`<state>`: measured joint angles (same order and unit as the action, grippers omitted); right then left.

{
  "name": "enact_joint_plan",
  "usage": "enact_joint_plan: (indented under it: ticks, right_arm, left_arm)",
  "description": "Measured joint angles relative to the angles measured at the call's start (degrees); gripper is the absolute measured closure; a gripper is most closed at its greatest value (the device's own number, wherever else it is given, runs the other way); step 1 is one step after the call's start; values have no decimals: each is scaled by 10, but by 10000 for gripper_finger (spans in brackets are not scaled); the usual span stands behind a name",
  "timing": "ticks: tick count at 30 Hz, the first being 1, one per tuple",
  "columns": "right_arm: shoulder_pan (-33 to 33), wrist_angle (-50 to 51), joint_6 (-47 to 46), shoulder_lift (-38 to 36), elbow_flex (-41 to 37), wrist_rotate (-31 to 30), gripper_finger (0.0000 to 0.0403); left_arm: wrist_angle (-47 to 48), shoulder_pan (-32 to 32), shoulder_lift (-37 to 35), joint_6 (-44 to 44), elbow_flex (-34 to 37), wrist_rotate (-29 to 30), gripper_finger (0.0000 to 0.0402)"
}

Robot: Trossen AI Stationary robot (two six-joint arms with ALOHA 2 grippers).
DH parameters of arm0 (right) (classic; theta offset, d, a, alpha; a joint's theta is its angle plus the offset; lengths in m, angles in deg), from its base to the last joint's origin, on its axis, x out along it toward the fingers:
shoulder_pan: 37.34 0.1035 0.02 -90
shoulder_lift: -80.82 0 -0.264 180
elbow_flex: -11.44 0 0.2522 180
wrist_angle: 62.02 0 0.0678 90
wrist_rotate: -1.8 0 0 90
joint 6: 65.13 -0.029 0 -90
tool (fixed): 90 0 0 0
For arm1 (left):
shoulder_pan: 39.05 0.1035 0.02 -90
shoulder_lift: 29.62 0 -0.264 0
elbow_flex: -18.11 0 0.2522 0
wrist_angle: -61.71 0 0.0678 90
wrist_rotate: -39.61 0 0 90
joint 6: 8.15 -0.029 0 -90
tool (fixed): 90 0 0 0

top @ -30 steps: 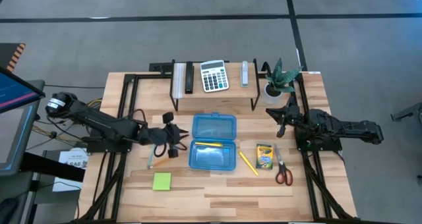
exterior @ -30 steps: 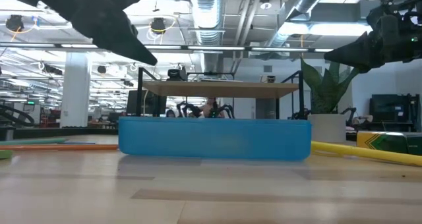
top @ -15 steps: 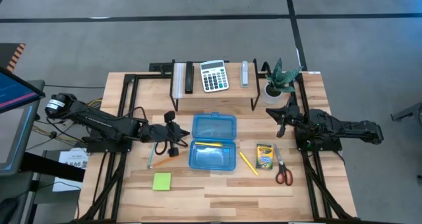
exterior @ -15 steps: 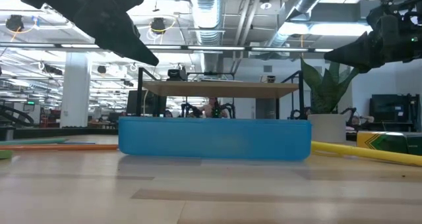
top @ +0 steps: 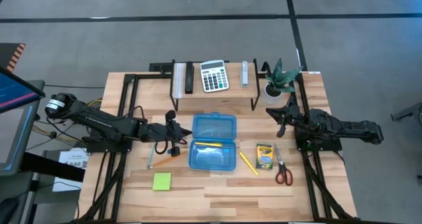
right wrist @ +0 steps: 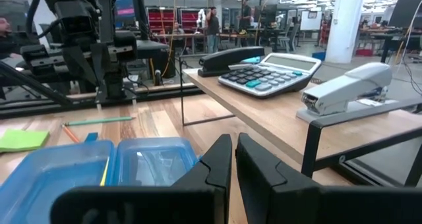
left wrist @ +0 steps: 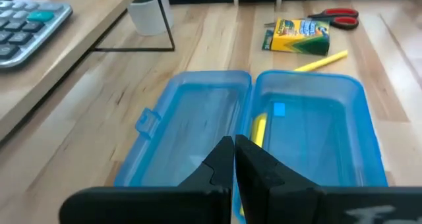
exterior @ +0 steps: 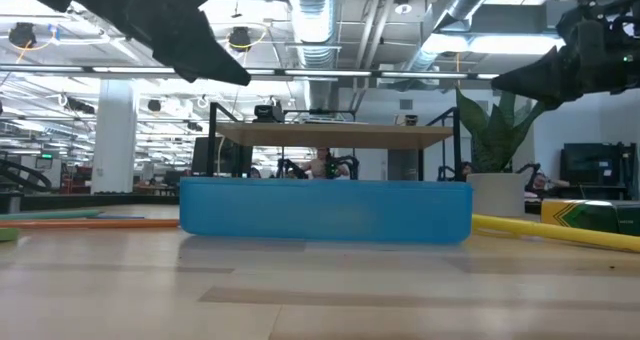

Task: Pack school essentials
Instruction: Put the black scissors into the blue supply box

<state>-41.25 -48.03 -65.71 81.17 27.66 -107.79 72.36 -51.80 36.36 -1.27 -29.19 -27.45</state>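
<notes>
An open blue case (top: 213, 142) lies at the table's middle, holding a yellow pencil (left wrist: 258, 128) and a blue eraser (left wrist: 279, 109). My left gripper (left wrist: 235, 153) hangs shut and empty just left of the case (left wrist: 217, 125), clear of the table, also visible in the high view (top: 184, 137). Green and orange pencils (top: 153, 155) and a lime sticky-note pad (top: 162, 181) lie left of the case. To its right lie another yellow pencil (top: 248, 163), the crayon box (top: 264, 156) and red-handled scissors (top: 283, 168). My right gripper (right wrist: 233, 155) waits slightly open at the right (top: 273, 112).
A wooden shelf riser (top: 214, 91) at the back carries a calculator (top: 213, 75), a stapler (top: 244, 72) and a black item (top: 188, 78). A small potted plant (top: 280, 79) stands beside it. Bare table lies along the near edge.
My left gripper has shut its fingers on nothing beside the case and tipped up a little, staying in place. The case and everything else lie as before.
</notes>
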Motion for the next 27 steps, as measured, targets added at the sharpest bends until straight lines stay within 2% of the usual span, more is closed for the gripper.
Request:
enact_joint_plan:
  ticks: [12,19,24,27]
  right_arm:
    - [8,-43,-9,0,11,0,353]
    - [31,-27,-9,2,45,0,353]
    - [48,-25,-10,31,64,0,353]
    - [56,-22,-20,75,75,0,353]
  left_arm:
    - [-33,0,0,12,0,-11,400]
    - [-74,0,-19,-32,0,-25,400]
    - [-79,0,-46,-77,0,-48,400]
    - [-91,7,-66,-92,0,-50,400]
